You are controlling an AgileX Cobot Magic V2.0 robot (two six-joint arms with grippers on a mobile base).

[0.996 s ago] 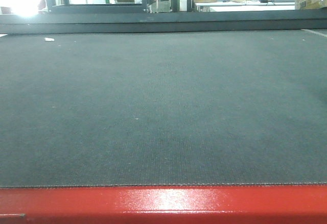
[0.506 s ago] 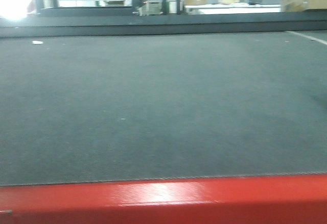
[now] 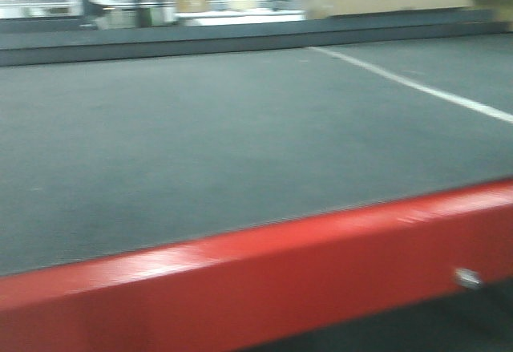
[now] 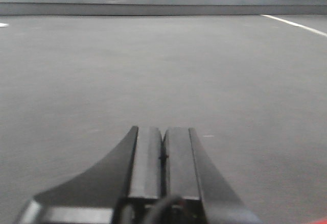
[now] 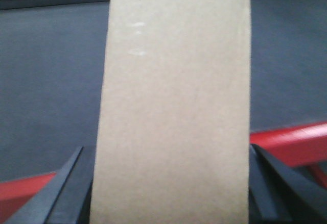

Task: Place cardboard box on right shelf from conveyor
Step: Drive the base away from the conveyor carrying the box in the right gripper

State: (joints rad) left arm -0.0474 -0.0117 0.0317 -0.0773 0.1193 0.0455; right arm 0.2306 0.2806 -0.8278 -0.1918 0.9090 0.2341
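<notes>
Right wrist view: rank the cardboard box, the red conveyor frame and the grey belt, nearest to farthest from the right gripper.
1. cardboard box: centre, held within the right gripper.
2. red conveyor frame: behind the box, low on both sides.
3. grey belt: beyond the frame, filling the upper half.

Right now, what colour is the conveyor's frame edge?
Glossy red; the frame edge shows best in the exterior front-facing view.

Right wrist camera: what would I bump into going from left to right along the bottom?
A dark gripper finger → the cardboard box → the other dark gripper finger.
</notes>
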